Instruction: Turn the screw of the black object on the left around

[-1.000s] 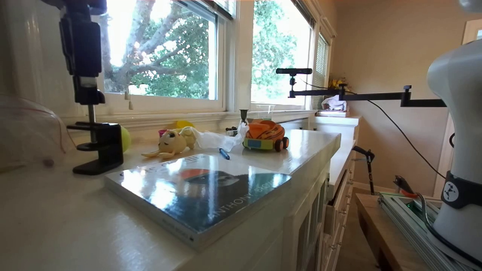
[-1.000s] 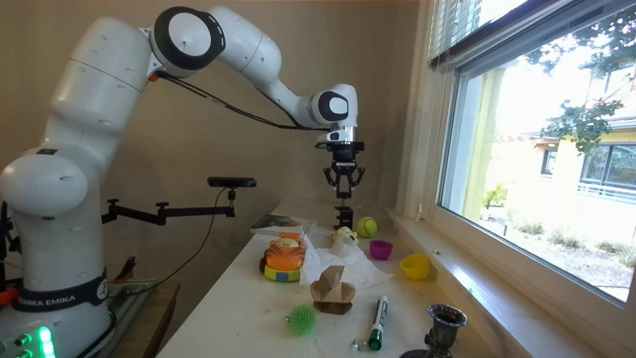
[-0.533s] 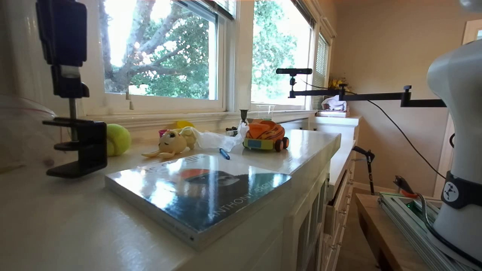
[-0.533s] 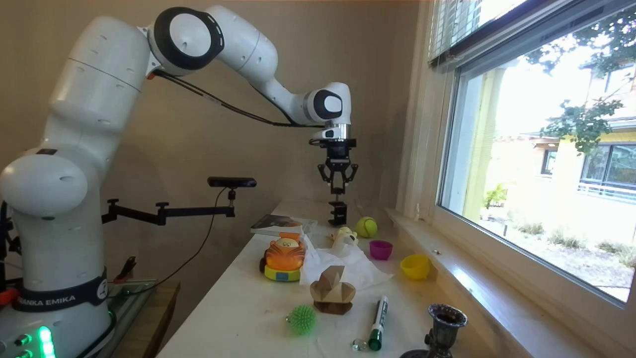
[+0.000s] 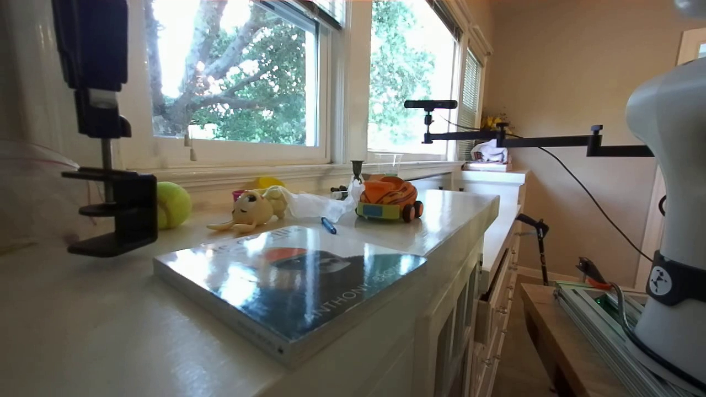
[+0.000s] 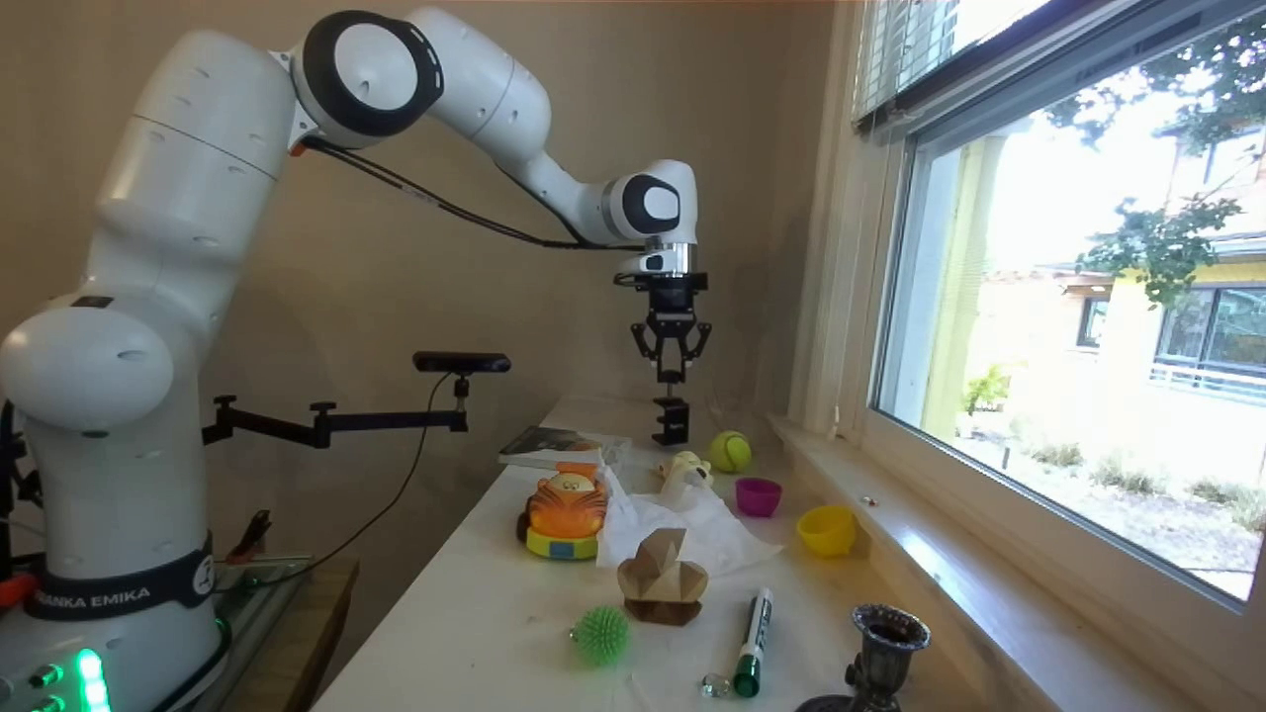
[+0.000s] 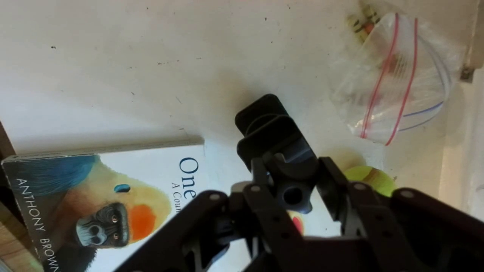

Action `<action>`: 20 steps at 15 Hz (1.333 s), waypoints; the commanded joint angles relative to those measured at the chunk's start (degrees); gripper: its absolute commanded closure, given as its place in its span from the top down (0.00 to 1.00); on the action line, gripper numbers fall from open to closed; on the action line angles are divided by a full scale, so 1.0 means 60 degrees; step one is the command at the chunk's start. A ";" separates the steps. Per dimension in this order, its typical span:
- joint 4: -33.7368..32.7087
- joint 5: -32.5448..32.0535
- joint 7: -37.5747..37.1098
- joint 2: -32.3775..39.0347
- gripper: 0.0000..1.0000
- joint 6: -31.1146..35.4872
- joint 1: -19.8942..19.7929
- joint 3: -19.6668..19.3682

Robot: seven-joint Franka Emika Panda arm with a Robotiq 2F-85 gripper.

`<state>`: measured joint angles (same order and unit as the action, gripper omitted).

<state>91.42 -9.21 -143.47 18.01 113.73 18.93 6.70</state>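
Note:
The black object (image 5: 135, 212) is a small C-shaped clamp at the left of the counter in an exterior view. It also shows in an exterior view (image 6: 673, 423) and in the wrist view (image 7: 274, 141). Its screw (image 5: 107, 155) is a thin upright rod, and its knob (image 7: 293, 189) sits between my fingers in the wrist view. My gripper (image 7: 293, 166) points straight down and is shut on the knob, which the fingers hide in both exterior views (image 5: 103, 118) (image 6: 672, 374). The clamp hangs upright below it, seemingly a little above the counter; the gap is hard to tell.
A tennis ball (image 5: 174, 205) lies close beside the clamp. A clear plastic bag (image 7: 393, 83) lies near the wall. A book (image 5: 287, 281) lies in front of the clamp. A plush toy (image 5: 251, 210) and an orange toy car (image 6: 566, 509) stand farther along the counter.
My gripper and the clamp have moved together, leftward in both exterior views, uncovering the tennis ball. In the last half second they have risen slightly. The gripper stays shut on the knob.

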 commanded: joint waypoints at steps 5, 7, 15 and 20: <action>0.0230 0.0145 0.0173 -0.0205 0.13 -0.0193 -0.0150 0.0044; 0.0302 0.0173 0.0167 -0.0211 0.13 -0.0158 -0.0180 0.0041; 0.0463 0.0115 0.0105 -0.0235 0.77 -0.0147 -0.0236 0.0018; 0.0463 0.0178 0.0114 -0.0297 1.00 -0.0241 -0.0228 0.0048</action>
<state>92.91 -9.16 -143.47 17.98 112.89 17.91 6.62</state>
